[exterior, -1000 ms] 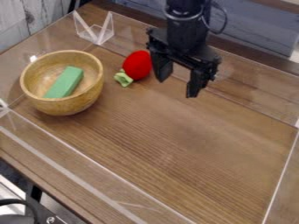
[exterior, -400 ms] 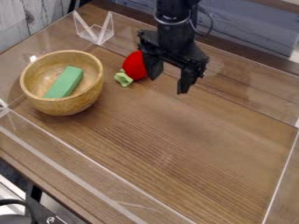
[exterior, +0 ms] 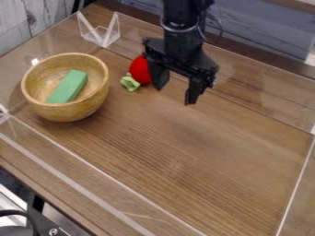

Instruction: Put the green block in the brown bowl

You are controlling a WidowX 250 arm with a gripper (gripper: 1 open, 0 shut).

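1 green block (exterior: 68,86) inside 1 brown bowl (exterior: 87,112).

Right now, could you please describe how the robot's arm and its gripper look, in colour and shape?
The arm is dark, nearly black, coming in from the top edge, with a thin dark cable looping beside it. The gripper is also black: a wide, angular body with blocky parts spread to both sides and dark fingers pointing down. Any small markings are too blurred to read.
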